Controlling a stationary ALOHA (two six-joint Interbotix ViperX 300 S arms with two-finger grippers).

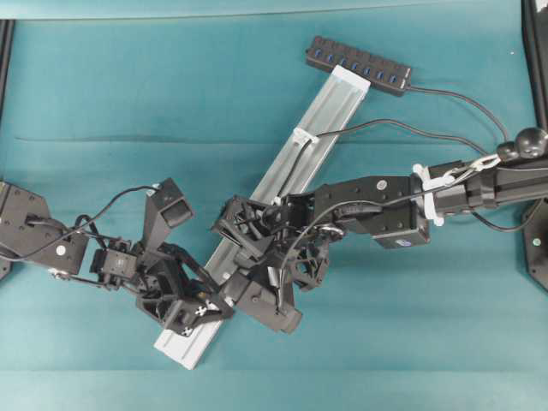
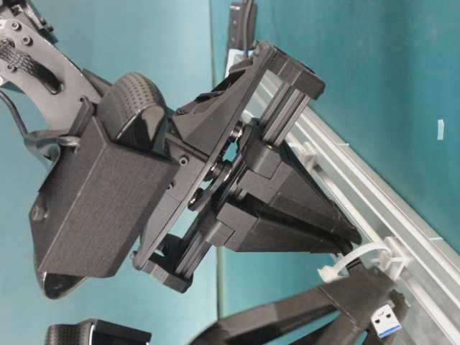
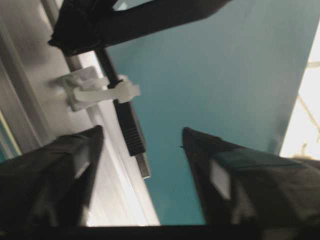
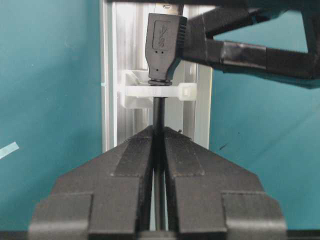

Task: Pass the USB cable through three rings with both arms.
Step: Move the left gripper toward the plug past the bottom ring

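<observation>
USB cable (image 4: 158, 130) threaded through a ring (image 4: 160, 92) on the rail (image 4: 112, 75); plug (image 4: 165, 42) just past it.

Cord judged light and limp, plug rigid and best taken hold of; right gripper (image 4: 158, 150) is clenched on the cord, seen only by right wrist view; left gripper (image 3: 142, 145) stands parted either side of the plug, nothing gripped, seen by left wrist view.

A robotics lab bench. Two black jointed arms (image 1: 377, 210) work over a teal mat (image 1: 128, 94). An aluminium rail (image 1: 330, 116) lies diagonally on that mat.

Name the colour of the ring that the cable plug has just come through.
Translucent white. The ring shows best in the right wrist view, under the black plug.
</observation>
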